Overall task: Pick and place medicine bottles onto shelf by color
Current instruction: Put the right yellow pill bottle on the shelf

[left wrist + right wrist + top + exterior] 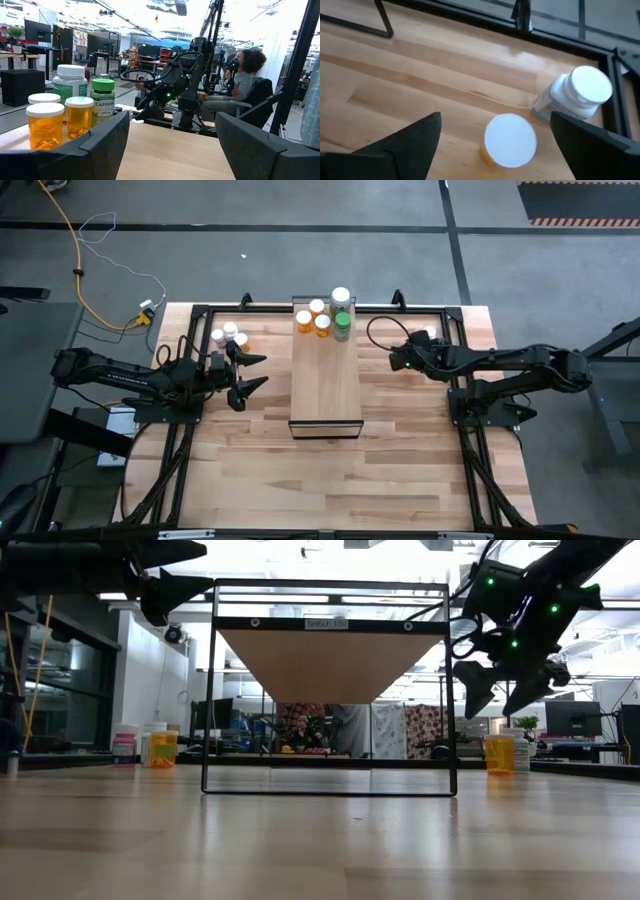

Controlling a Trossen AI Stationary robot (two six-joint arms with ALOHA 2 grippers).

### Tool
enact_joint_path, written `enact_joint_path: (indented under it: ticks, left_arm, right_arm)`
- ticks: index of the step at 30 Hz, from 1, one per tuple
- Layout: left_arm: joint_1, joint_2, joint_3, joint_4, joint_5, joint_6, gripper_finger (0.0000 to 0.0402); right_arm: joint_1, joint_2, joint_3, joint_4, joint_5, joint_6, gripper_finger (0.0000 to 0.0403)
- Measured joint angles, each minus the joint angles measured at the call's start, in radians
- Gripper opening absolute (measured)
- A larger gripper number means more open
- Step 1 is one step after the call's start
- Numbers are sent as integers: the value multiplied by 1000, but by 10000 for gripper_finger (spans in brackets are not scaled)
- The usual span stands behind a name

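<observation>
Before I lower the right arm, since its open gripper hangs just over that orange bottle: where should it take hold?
Come straight down over the orange bottle and close the right gripper on its round sides below the white cap. It stands upright; the white bottle beside it blocks only one side.

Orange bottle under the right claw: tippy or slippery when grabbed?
Probably stiff plastic, light: the orange bottle looks small. Its smooth round body may slip or roll if knocked over. The white bottle stands close, so the open right claw might nudge it.
</observation>
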Motion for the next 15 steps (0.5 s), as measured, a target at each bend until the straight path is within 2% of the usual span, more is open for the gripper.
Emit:
enact_joint_path:
  ticks: [4,9,15]
  left_arm:
    - [0,0,0,0,0,0,284]
    - [0,0,0,0,0,0,284]
    - [0,0,0,0,0,0,284]
  right_arm:
    - [-2,0,0,-10,0,17,362]
    - [-39,0,0,-68,47,151,362]
    - [-113,0,-26,-71,-70,210,362]
